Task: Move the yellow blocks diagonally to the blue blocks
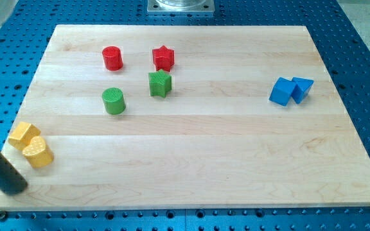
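**Tip at the bottom-left corner, beside the yellow pair**

My tip (15, 187) sits near the bottom-left corner of the wooden board (191, 160), at the end of the dark rod that slants in from the view's left edge. There is no gripper on this arm, so nothing opens, closes or holds; the rod carries nothing. The tip is just below and to the left of the yellow blocks, close to them, but I cannot tell whether it touches the nearer one.

Counting outward, I see eight blocks in four colour pairs.

Two yellow: a yellow heart (38, 152) nearest my tip, and a second yellow block (23, 135), of angular shape I cannot make out fully, touching it on its upper left. Both lie at the board's left edge.

Two green: a green cylinder (114, 101) and a green star (160, 83), near each other in the upper-left part of the board.

Two red: a red cylinder (112, 58) and a red star (163, 58), above the greens; the red star stands just above the green star.

Two blue: a blue cube (281, 91) and a blue wedge-like block (302, 89), touching side by side at the view's right, well apart from the yellow pair and my tip.

A metal mount (181, 6) shows at the view's top, and blue perforated table (358, 38) surrounds the board.
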Robot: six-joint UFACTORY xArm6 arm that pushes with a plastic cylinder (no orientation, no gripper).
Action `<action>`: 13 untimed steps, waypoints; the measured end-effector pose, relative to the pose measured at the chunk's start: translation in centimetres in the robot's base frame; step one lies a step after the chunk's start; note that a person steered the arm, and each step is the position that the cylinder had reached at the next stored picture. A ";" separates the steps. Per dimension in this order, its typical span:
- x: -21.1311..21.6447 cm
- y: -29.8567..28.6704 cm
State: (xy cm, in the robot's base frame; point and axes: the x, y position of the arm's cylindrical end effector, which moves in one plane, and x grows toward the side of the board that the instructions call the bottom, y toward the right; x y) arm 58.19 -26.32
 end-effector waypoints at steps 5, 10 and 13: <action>-7.6 6.5; 1.1 -4.2; -7.2 -3.6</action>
State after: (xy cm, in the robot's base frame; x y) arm 51.02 -29.91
